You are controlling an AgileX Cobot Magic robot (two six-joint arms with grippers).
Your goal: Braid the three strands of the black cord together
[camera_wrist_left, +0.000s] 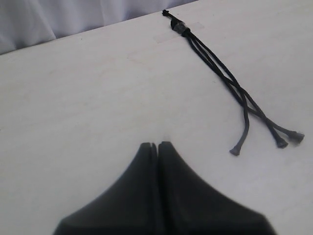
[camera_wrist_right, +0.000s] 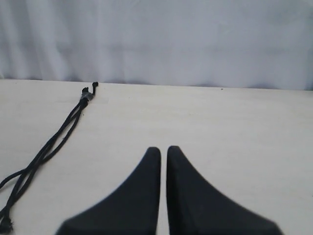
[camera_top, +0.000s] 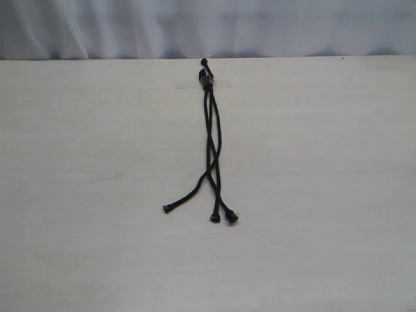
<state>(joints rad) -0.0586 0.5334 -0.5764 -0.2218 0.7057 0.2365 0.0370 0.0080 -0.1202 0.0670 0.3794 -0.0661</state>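
Note:
The black cord [camera_top: 212, 130] lies on the table, running from the far middle toward the front. Its knotted bundle [camera_top: 207, 79] is at the far end, under what looks like clear tape. The three strands cross loosely once or twice. Their knobbed tips spread apart at the front: one to the left [camera_top: 167, 209] and two close together [camera_top: 223, 218]. Neither gripper shows in the exterior view. My left gripper [camera_wrist_left: 158, 145] is shut and empty, well short of the cord [camera_wrist_left: 222, 76]. My right gripper [camera_wrist_right: 164, 149] is shut with a hairline gap, empty, apart from the cord [camera_wrist_right: 54, 139].
The pale table [camera_top: 97, 195] spreads wide on both sides of the cord. A white-grey curtain [camera_top: 195, 26] hangs behind the table's far edge.

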